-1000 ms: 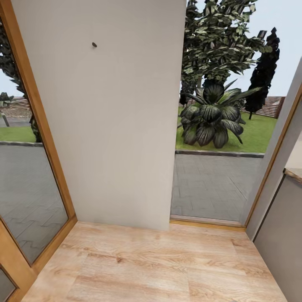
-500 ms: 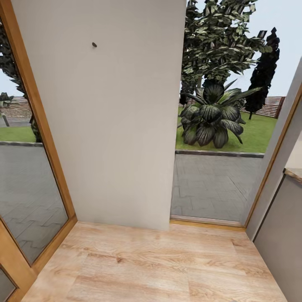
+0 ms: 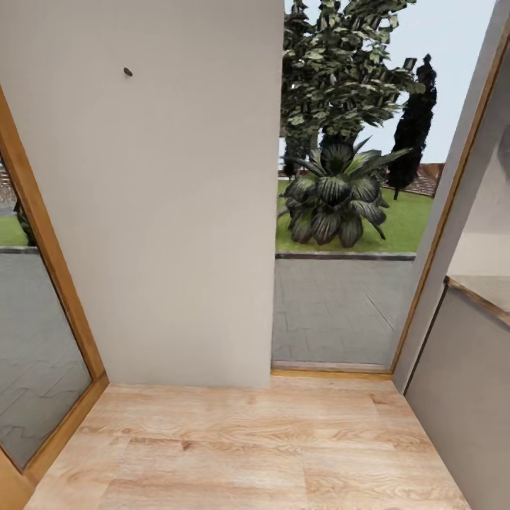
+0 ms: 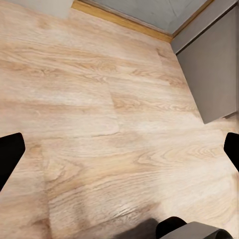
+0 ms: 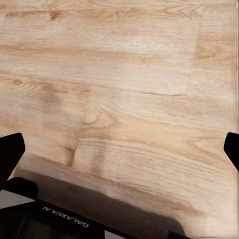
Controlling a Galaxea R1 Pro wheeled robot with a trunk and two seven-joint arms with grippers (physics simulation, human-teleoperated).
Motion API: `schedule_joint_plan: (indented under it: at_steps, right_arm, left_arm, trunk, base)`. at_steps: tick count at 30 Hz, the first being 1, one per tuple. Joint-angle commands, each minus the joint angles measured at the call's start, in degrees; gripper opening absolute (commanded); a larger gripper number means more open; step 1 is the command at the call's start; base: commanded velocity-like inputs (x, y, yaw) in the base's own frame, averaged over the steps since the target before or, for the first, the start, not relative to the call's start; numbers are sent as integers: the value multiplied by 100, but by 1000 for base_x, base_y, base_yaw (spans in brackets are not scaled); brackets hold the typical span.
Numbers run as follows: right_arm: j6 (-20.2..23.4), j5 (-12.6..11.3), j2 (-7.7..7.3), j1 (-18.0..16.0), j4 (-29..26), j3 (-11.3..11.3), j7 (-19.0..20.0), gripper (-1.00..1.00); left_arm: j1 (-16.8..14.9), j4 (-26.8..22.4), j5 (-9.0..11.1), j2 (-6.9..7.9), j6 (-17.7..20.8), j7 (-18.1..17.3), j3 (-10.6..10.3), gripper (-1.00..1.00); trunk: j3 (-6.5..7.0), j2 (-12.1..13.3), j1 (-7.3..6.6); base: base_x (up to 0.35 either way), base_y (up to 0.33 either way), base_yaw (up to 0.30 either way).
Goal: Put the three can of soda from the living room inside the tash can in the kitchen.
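Fingers: both black grippers spread, left (image 4: 119, 149), right (image 5: 119, 149), empty | facing plain white wall (image 3: 156, 212), light wood plank floor (image 3: 248, 446) | cans likely light, slippery; grip mid-body

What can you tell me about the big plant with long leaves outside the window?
The plant is a low rosette of broad, dark green, striped leaves that spread outward. It stands upright on the green lawn, just beyond the grey paved strip. Taller leafy trees rise behind it. In the head view it appears through the glass, right of the white wall.
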Motion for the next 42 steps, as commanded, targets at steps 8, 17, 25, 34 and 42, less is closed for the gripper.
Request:
schedule_joint_plan:
  at_steps: [8,17,25,34,42]
  right_arm:
    - [0,0,-1,0,0,0,1,100]
    - [0,0,-1,2,0,0,2,100]
    - [0,0,-1,0,0,0,0,100]
    - [0,0,-1,1,0,0,0,100]
    - [0,2,-1,0,0,0,-4,100]
  left_arm:
    - [0,0,0,0,0,-4,0,100]
    - [0,0,0,0,0,-7,0,100]
    - [0,0,0,0,0,-9,0,100]
    - [0,0,0,0,0,-2,0,100]
    - [0,0,-1,0,0,0,-3,100]
  trunk:
    - [0,0,0]
    - [0,0,0]
    - [0,0,0]
    - [0,0,0]
    - [0,0,0]
  base:
    - [0,0,-260]
    - [0,0,-261]
    - [0,0,-261]
    - [0,0,-261]
    - [0,0,-261]
